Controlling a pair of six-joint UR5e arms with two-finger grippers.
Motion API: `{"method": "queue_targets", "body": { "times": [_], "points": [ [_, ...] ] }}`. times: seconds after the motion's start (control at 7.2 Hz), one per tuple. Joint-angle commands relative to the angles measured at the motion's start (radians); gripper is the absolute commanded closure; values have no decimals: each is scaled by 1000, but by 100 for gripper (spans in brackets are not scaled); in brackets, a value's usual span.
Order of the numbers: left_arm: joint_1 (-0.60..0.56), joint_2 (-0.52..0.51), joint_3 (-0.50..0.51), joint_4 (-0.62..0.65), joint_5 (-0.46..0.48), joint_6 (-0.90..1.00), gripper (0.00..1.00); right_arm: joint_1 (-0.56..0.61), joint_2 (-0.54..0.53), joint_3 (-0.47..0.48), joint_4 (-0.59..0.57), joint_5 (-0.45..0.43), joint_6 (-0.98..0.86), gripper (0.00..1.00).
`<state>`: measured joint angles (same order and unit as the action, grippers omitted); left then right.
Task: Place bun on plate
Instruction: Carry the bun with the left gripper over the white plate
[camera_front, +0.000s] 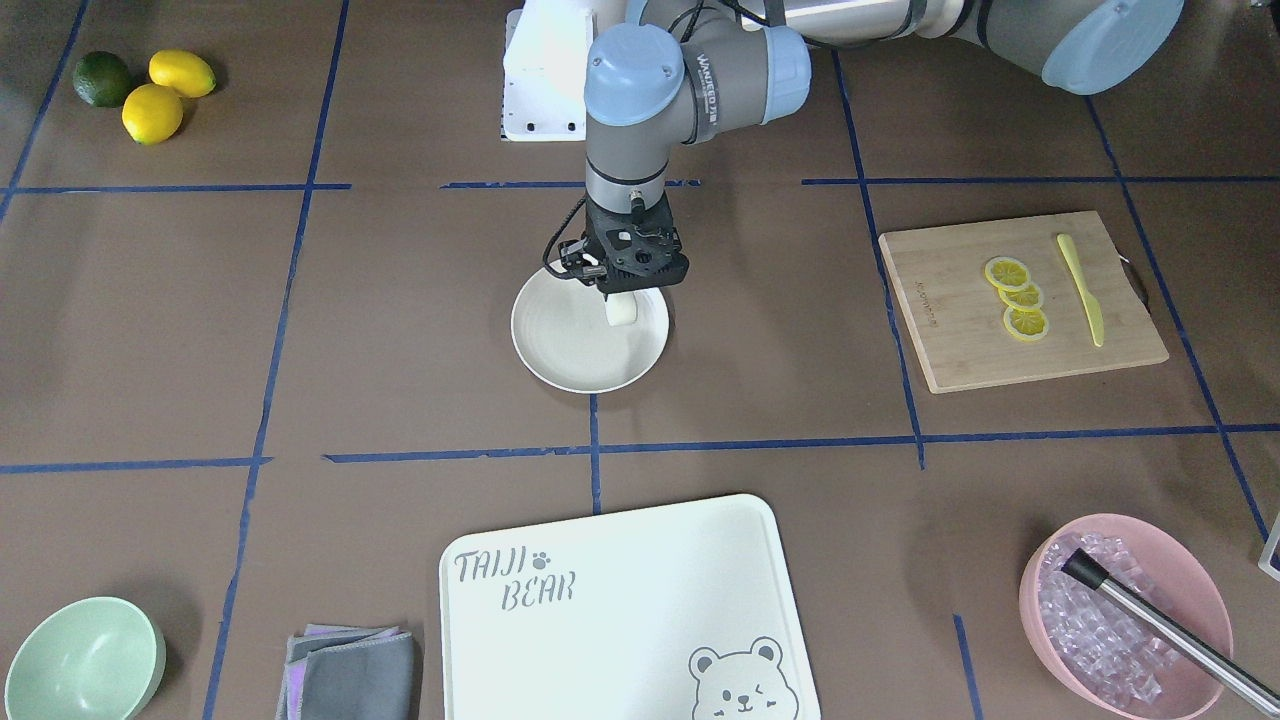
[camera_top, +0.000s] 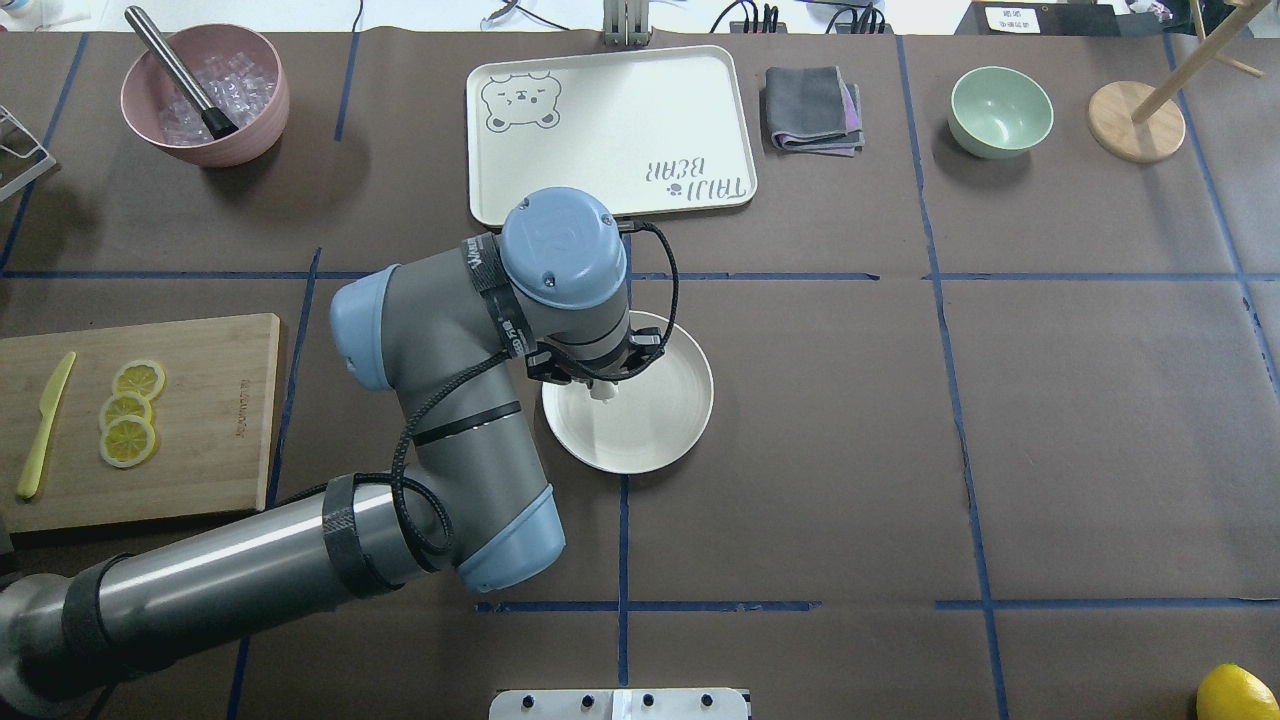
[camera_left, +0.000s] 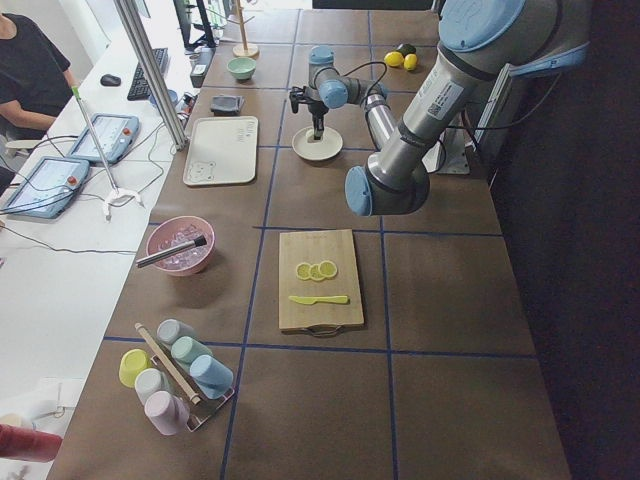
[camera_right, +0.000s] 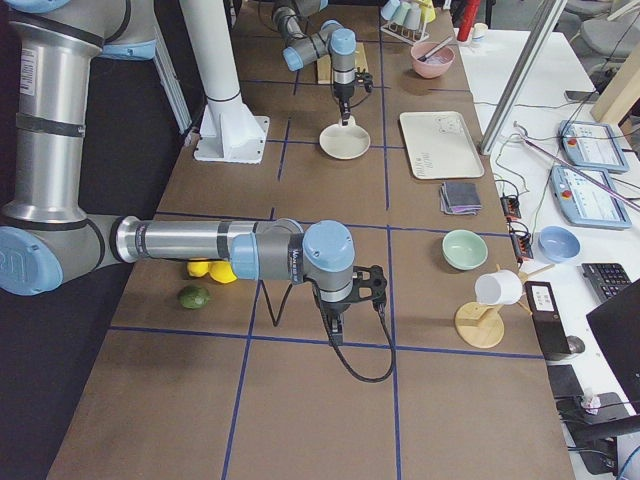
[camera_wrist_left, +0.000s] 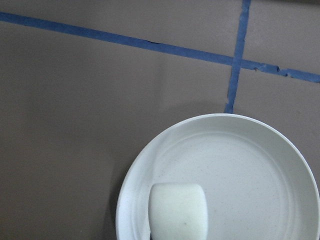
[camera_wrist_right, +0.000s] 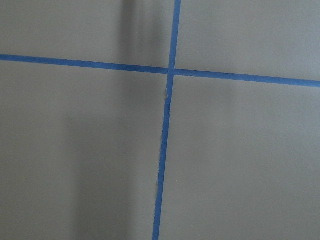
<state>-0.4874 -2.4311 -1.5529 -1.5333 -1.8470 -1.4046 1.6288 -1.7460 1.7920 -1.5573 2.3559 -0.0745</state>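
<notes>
Left gripper points straight down over the plate. Its fingers are hidden by the black mount and the bun, but it's still clamped on the bun. The bun sits right under the gripper, inside the plate's rim and off centre toward the robot's left. My wrist cam shows it over the plate's inner slope, but I can't tell if it rests there or hangs just above. Right gripper hangs over bare brown table by a blue tape crossing, well apart from the plate. It shows only in the side view, so I can't tell its state. Further out on the left side, a wooden board carries three lemon slices and a yellow knife. The bear-printed board lies across the table from the robot.
</notes>
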Motion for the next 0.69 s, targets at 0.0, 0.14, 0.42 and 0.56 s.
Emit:
{"method": "queue_targets", "body": {
  "times": [0.0, 0.14, 0.42, 0.56],
  "points": [
    [32, -55, 77, -11, 20, -16, 70, 14, 8, -10, 9, 29, 5, 0],
    [36, -71, 141, -68, 40, -16, 70, 16, 10, -2, 8, 49, 36, 0],
    [39, -69, 174, -111, 48, -11, 70, 16, 11, 1, 11, 63, 56, 0],
    [38, -68, 175, -111, 48, -7, 68, 16, 11, 1, 11, 63, 56, 0]
  ]
}}
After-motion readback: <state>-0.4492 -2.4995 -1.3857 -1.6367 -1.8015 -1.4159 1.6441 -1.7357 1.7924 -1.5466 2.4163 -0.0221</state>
